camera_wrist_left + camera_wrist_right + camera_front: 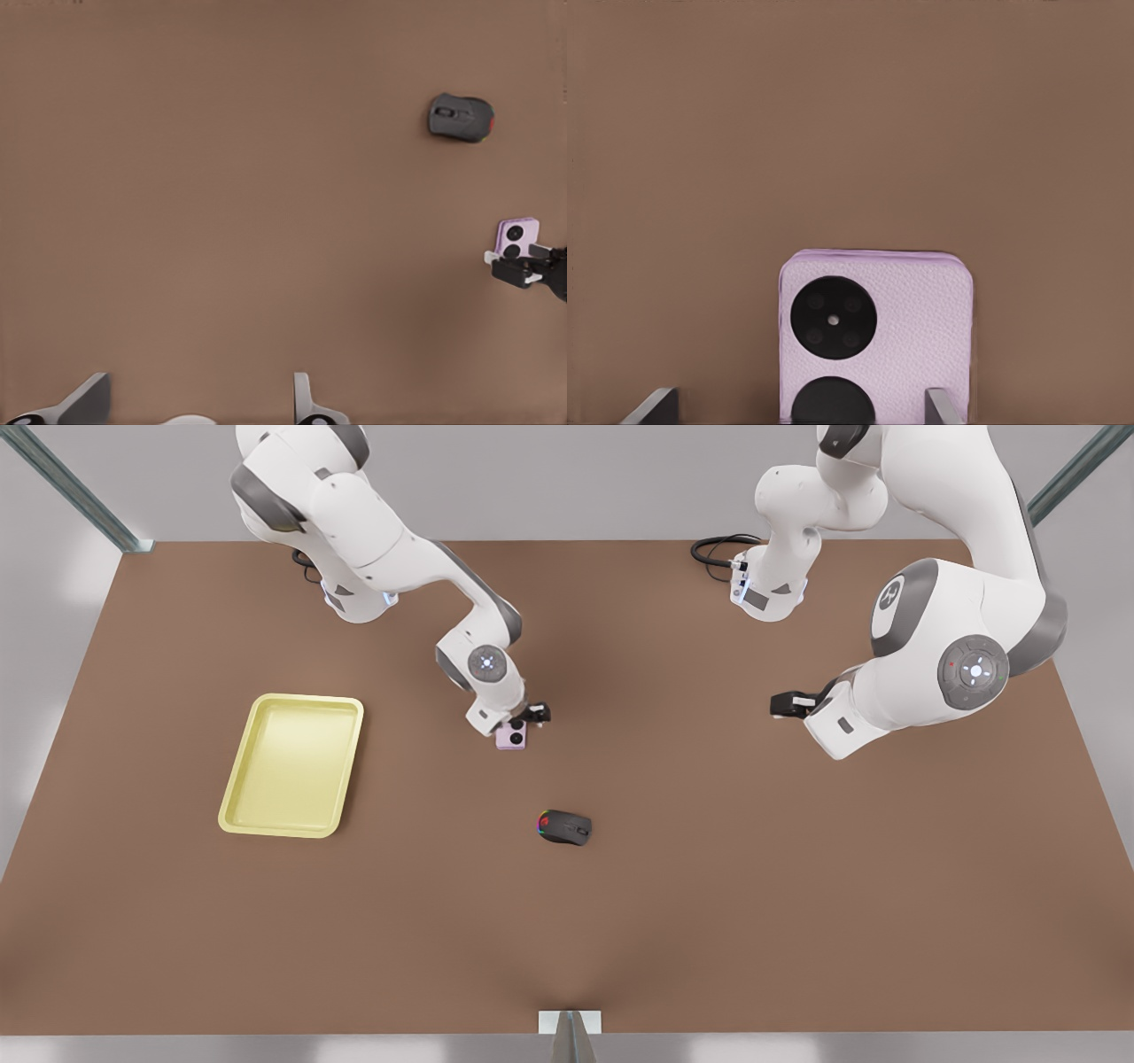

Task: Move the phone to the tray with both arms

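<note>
The black computer mouse with rainbow lights (564,826) lies nearest. Beyond it, the pale-pink rounded phone (511,736) with two dark circles lies on the brown surface (709,868), between the right hand's (523,724) spread fingers, well apart from the pale yellow rimmed tray (292,765). The left hand (780,705) waits released.

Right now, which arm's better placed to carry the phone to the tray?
Right. The right gripper sits at the phone, fingers straddling it, nearer the tray. The left gripper waits open, away from both.
</note>
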